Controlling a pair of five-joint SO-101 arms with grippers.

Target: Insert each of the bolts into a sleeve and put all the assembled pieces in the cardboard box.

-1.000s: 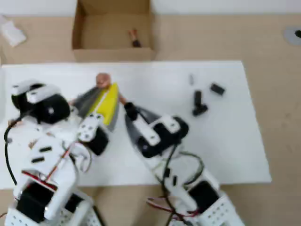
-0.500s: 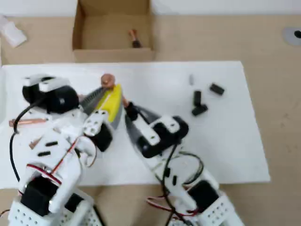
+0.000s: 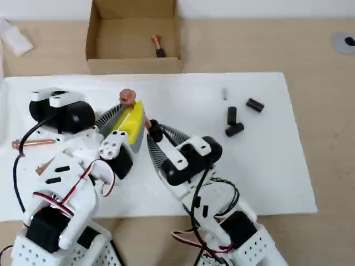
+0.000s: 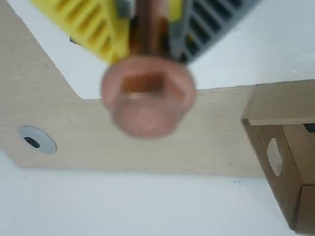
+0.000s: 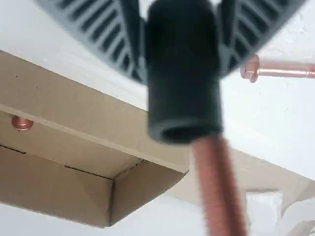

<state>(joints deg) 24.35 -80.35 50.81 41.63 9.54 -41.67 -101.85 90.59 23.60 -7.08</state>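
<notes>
From the high view, one assembled piece (image 3: 158, 45) lies in the cardboard box (image 3: 94, 33) at the far edge of the counter (image 3: 321, 55). Three loose sleeves (image 3: 232, 115) lie on the white sheet (image 3: 266, 177) on the right arm's side, well apart from both hands, and a loose bolt (image 3: 33, 143) lies beside the left arm. By my reading the task is early: one piece boxed, one pairing in hand, the rest yet to be joined and carried over. The left hand (image 3: 127, 110) is clenched on a copper bolt (image 3: 127, 97), and the right hand (image 3: 155, 134) grasps a black sleeve (image 3: 154, 130). The two hands are angled tip to tip near the middle of the sheet, with the bolt's shank running across to the sleeve.

In the left wrist view the bolt (image 4: 147, 101) looms head-on, its shank clamped between a yellow finger (image 4: 88, 24) and a grey one. The cardboard box (image 4: 285, 147) stands beyond it on the counter.

In the right wrist view the sleeve (image 5: 182, 73) is pinched between dark fingers (image 5: 98, 24), and the bolt (image 5: 216, 187) meets the sleeve's open mouth. How far in it sits I cannot tell. Behind are the cardboard box (image 5: 74, 167), with the copper head of the assembled piece (image 5: 22, 123) inside, and the loose bolt (image 5: 275, 71) on the sheet.
</notes>
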